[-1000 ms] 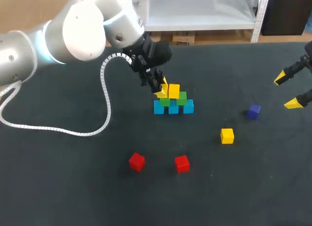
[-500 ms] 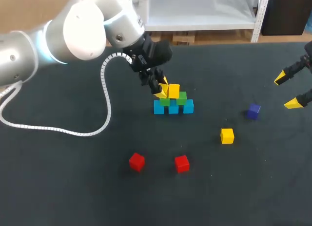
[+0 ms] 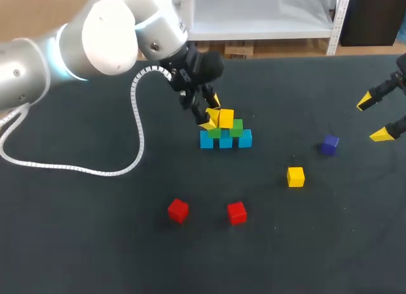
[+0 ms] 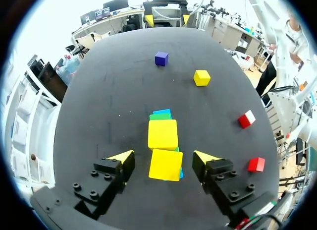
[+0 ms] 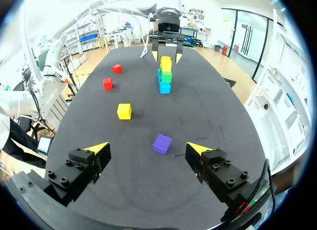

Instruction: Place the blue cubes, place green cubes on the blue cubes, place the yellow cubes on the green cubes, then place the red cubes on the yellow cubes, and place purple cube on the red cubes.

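Note:
A stack stands mid-table: three blue cubes (image 3: 225,142) in a row, two green cubes (image 3: 236,127) on them, and two yellow cubes (image 3: 226,118) on the greens. My left gripper (image 3: 209,113) hangs over the stack's left end, open. Its fingers straddle the nearer yellow cube (image 4: 166,164) with a gap on each side. The other stacked yellow cube (image 4: 162,134) lies just ahead of it. A loose yellow cube (image 3: 295,177), two red cubes (image 3: 178,210) (image 3: 236,212) and a purple cube (image 3: 328,144) lie on the table. My right gripper (image 3: 377,118) is open and holds nothing at the right edge, with the purple cube (image 5: 161,143) ahead of it.
The left arm's white cable (image 3: 136,135) loops over the table's left half. The black table (image 3: 95,243) ends at its back edge just behind the left arm. In the right wrist view the stack (image 5: 165,74) and my left gripper (image 5: 166,44) show far ahead.
My left gripper's fingers have spread apart, letting go of the yellow cube on the green ones. The right arm and loose cubes have not moved.

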You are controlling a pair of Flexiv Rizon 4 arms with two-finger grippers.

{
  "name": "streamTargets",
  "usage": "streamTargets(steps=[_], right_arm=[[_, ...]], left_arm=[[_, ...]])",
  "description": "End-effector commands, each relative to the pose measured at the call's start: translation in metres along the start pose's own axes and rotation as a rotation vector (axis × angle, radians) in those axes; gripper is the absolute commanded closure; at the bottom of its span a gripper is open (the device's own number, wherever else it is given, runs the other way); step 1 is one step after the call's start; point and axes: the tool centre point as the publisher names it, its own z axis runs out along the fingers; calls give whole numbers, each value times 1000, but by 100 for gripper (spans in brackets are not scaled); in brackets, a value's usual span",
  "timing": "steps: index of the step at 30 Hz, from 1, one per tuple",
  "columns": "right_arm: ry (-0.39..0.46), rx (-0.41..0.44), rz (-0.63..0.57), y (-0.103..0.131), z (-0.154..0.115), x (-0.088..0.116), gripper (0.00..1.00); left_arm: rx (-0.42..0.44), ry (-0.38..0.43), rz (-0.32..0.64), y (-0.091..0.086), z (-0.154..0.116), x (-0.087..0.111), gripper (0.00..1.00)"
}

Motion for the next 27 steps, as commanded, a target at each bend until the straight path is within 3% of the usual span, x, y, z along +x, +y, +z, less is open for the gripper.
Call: streamTargets(steps=[1,9,11,12,14,15,16,27], right_arm=[[-3,-1,-1,-1,0,1,0],[-3,-1,-1,-1,0,1,0],[-3,-1,-1,-1,0,1,0],[-3,-1,-1,-1,0,1,0],[-3,-1,-1,-1,0,1,0],[-3,-1,-1,-1,0,1,0],[-3,-1,-1,-1,0,1,0],[-3,-1,-1,-1,0,1,0]], left_arm=[[-12,-22,14,-8,-13,2,20],[-38,-28,44,-21,-37,13,21],[-45,-23,46,-22,-40,19,34],[-46,-17,46,-21,-40,21,53],[-46,-8,41,-20,-41,27,64],[-46,-5,39,-20,-41,30,75],[-47,-1,35,-20,-41,33,99],[-35,17,32,-14,-31,45,100]])
